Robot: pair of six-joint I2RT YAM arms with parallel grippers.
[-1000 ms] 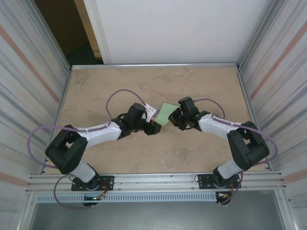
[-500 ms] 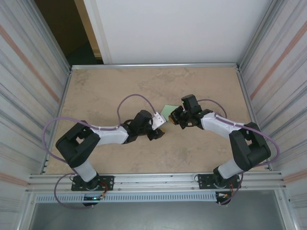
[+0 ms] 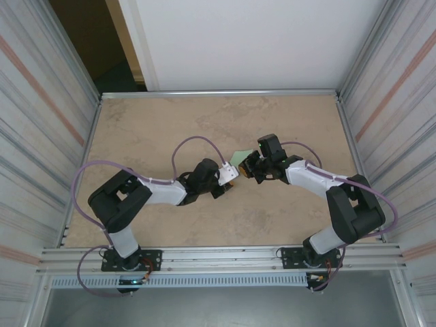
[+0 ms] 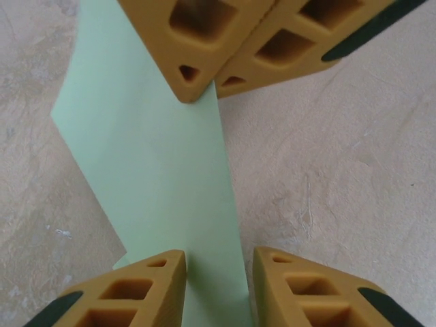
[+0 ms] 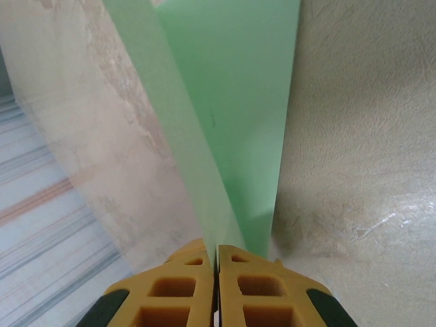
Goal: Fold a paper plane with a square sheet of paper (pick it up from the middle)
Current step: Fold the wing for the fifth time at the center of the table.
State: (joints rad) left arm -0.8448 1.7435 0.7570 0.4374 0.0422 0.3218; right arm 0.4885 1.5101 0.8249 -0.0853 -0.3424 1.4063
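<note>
The square sheet of paper (image 3: pixel 238 157) is pale green and partly folded, at the middle of the table between the two grippers. My right gripper (image 5: pixel 216 253) is shut on one raised edge of the paper (image 5: pixel 238 102), with a flap rising steeply from its fingertips. In the left wrist view the paper (image 4: pixel 150 157) runs as a long strip from the right gripper (image 4: pixel 211 85) at the top down to my left gripper (image 4: pixel 219 286). The left jaws stand apart, astride the strip's near end, with a narrow gap between them.
The table (image 3: pixel 150 129) is a beige stone-patterned board with a metal rim, boxed in by corrugated walls left and right. Purple cables loop from both arms over the table, each near its own arm (image 3: pixel 122 204). Both arm bases sit at the near rail.
The left arm has lowered its gripper at the paper, and its jaws have narrowed. The right gripper shifted slightly with the paper, of which less shows from above.
</note>
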